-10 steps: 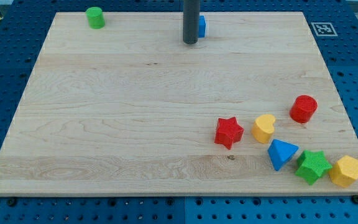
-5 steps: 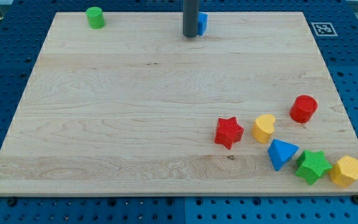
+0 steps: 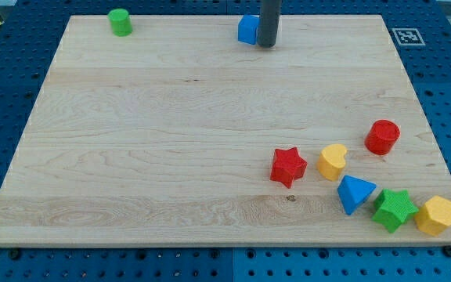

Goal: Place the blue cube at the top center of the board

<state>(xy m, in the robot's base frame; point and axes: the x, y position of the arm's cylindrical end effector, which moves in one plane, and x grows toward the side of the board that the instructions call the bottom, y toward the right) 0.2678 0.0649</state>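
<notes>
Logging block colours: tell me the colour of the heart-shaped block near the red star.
Yellow. The heart-shaped block shows clearly in the camera view, right of the red star.

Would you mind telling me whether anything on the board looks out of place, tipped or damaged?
Nothing stands out. The blue cube sits flat near the top centre with my tip just at its right side. The green cylinder stands upright at top left, and the other blocks lie intact at lower right.

My dark rod stood upright near the middle of the board's top edge, entering from the view's top, my tip (image 3: 267,45) resting on the wood.
</notes>
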